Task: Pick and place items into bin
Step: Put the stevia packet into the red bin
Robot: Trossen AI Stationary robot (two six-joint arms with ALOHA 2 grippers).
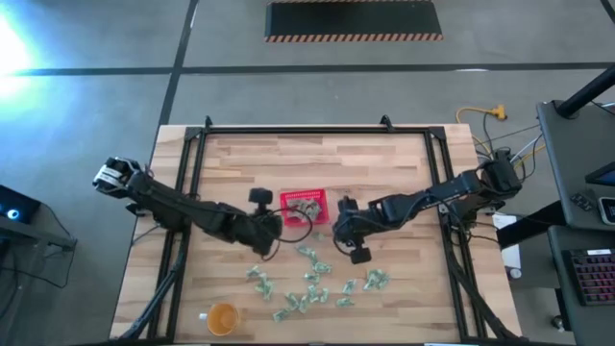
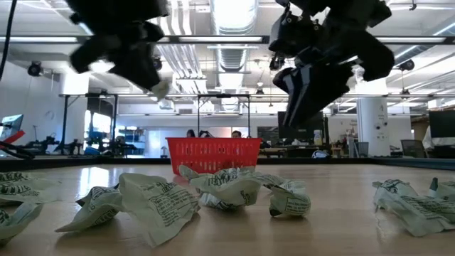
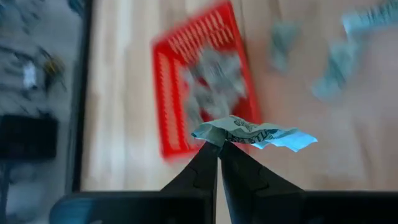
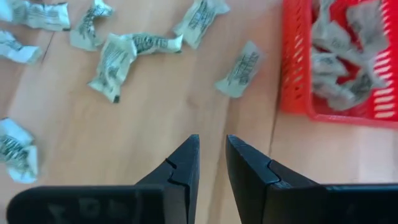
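Wooden butcher-block tabletop with a black frame round it, sitting on a grey concrete floor; the low view looks past it into a big open room with ceiling ducts, strip lights and a few people way at the back.

Landmark is the red basket, roughly mid-table. It already has a heap of crumpled packets inside (right wrist view shows them piled against the mesh wall).

Left gripper is just beside the basket on its left side, raised off the wood, fingers pinched tight on one pale green packet. That packet's long axis runs crosswise to the fingers, and most of it sticks out to one side with a twisted bluish tail at the far end.

Right gripper is just beside the basket on its right side, also up in the air, carrying nothing, with a narrow gap between its fingertips.

Loose packets are scattered on the near side of the basket, pointing every which way; one lies close to the basket's wall. Orange cup is well apart from the basket, near the table's front edge. Nothing sits between the held packet and the basket's open top.
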